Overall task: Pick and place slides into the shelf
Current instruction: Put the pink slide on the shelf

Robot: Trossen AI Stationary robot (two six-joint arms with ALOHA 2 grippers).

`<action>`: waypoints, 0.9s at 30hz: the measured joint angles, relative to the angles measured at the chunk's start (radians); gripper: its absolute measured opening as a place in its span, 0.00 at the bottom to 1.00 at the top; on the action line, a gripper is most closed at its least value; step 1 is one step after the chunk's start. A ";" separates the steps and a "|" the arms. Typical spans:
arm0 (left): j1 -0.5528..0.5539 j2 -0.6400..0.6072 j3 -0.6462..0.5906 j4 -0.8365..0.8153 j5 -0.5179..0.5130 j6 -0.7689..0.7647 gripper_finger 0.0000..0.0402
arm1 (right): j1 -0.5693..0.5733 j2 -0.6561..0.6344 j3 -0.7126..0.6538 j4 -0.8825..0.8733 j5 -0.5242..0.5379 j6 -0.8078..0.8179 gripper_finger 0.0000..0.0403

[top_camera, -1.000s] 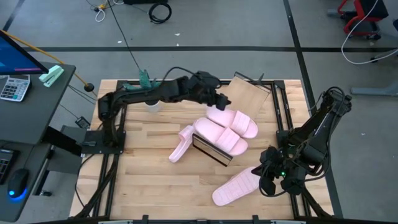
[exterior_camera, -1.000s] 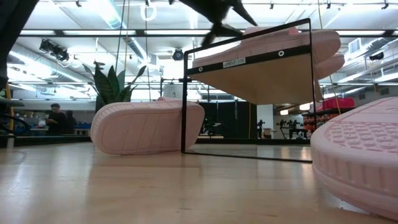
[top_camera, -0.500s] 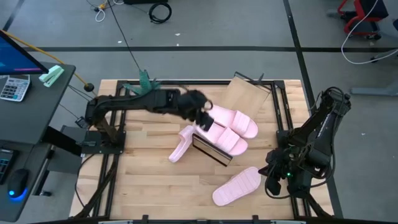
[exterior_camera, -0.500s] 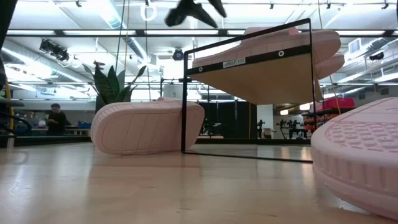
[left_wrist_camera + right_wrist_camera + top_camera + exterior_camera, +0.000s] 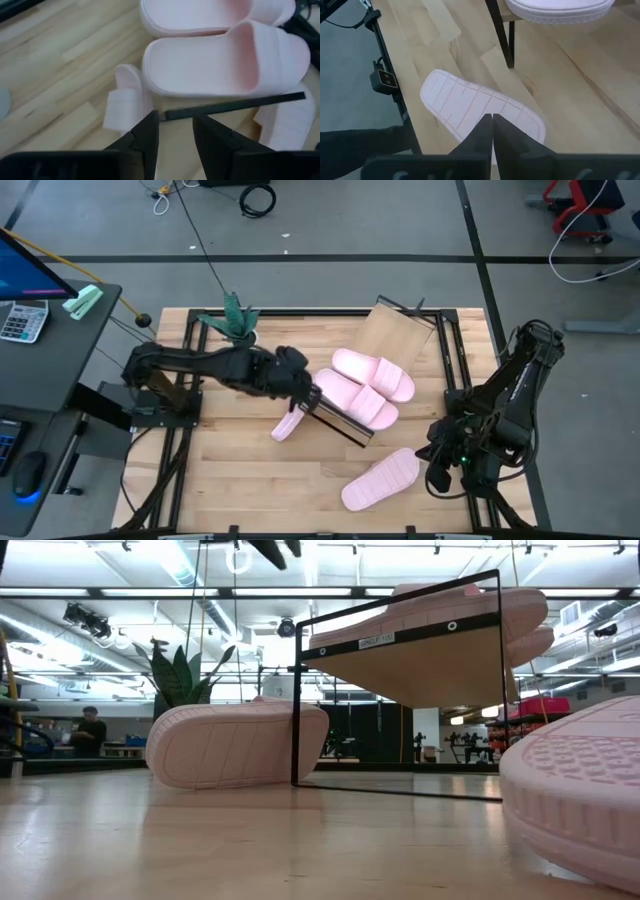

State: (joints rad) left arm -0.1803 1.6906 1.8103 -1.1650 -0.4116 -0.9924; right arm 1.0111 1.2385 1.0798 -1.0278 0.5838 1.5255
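On the shelf (image 5: 395,340) two slides (image 5: 372,374) are placed; two (image 5: 381,478) are left beside it on the table (image 5: 230,470). Left gripper (image 5: 175,131) fingers are held apart above the tipped one; right gripper (image 5: 492,131) fingers are together.

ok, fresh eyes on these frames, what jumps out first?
Pale pink slides everywhere: two sit side by side on the slanted shelf mid-table, a third slide stands on its edge against the shelf's near-left corner, and a fourth slide lies sole-up on the table nearer the front. The left gripper hangs open over the tipped one, while the right gripper waits shut beside the sole-up one.
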 joint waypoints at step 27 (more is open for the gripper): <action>-0.383 -0.001 -0.330 0.034 -0.179 -0.606 0.29 | -0.001 0.000 0.000 -0.033 -0.015 -0.010 0.05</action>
State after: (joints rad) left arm -0.5632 1.6895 1.4806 -1.1314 -0.5906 -1.5987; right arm 1.0103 1.2388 1.0798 -1.0611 0.5684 1.5150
